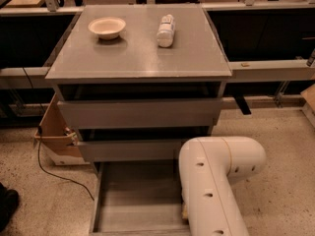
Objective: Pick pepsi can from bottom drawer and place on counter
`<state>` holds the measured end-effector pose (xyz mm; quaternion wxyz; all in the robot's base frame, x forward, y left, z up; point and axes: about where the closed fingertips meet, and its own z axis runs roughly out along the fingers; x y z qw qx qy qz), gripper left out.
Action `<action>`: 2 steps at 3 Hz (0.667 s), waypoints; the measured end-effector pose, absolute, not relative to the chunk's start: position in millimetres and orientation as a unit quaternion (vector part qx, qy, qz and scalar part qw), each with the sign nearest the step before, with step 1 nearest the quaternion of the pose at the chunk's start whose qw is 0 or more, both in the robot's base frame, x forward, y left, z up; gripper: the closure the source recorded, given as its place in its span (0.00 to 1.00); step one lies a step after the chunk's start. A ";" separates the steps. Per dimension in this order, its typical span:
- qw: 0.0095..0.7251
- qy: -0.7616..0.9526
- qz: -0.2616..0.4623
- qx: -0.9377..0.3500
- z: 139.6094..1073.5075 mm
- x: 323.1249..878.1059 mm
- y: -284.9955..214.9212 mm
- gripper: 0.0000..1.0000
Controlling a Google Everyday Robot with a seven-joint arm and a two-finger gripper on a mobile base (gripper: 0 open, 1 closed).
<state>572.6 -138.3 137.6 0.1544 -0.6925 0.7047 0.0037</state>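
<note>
The bottom drawer [133,200] is pulled out at the foot of the grey cabinet, and its flat floor shows bare on the left. My white arm [216,181] reaches down over the drawer's right side. Only a small tan part of the gripper [185,212] shows at the arm's left edge, low inside the drawer; the rest is hidden behind the arm. The pepsi can is hidden or out of view. The counter [133,53] is the grey slab on top of the cabinet.
A white bowl [107,27] and a white plastic bottle lying on its side [166,30] sit at the back of the counter. Two upper drawers [140,113] are shut. A cardboard box [54,132] and a black cable [54,173] are on the floor at left.
</note>
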 end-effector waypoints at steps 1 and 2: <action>0.148 0.698 0.001 -0.700 126.1 572.9 -146.2 0.00; 0.141 0.693 0.003 -0.707 114.2 570.3 -156.7 0.27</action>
